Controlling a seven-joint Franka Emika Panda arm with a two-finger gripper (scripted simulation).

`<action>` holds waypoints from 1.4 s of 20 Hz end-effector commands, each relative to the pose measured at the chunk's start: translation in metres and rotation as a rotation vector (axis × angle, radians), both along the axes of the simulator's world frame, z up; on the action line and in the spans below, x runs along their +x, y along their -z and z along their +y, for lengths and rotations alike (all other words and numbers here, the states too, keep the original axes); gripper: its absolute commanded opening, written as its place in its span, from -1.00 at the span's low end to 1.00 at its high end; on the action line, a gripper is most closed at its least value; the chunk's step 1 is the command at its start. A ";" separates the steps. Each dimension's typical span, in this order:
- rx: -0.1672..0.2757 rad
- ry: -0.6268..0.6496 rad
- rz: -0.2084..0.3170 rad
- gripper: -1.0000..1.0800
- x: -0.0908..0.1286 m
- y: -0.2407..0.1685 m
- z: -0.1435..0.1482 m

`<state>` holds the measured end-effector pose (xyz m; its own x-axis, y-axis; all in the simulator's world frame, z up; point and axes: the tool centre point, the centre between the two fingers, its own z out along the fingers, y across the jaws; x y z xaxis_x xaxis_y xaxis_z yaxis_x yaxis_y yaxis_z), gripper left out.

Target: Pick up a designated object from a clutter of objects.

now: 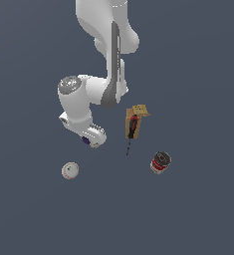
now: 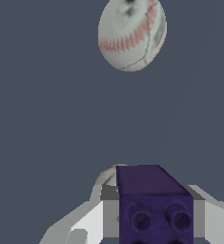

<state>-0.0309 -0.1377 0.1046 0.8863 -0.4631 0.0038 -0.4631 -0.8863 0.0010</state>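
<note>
Purple block (image 2: 154, 205) sits between the fingers (image 2: 92, 221), baseball (image 2: 132, 33) beyond

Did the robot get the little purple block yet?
Yes. Done: the gripper has reached the purple block. In hand: the wrist view shows the block between the fingers. Left: nothing, the block is already lifted off the floor.

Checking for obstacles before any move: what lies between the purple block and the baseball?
Nothing: in the wrist view only bare grey floor separates the purple block from the baseball. The exterior view shows the same empty gap.
</note>
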 end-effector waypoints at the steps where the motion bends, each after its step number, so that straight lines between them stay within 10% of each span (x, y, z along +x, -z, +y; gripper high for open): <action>1: -0.001 0.000 0.000 -1.00 0.013 -0.021 0.014; 28: 0.001 -0.002 0.003 -1.00 0.144 -0.216 0.147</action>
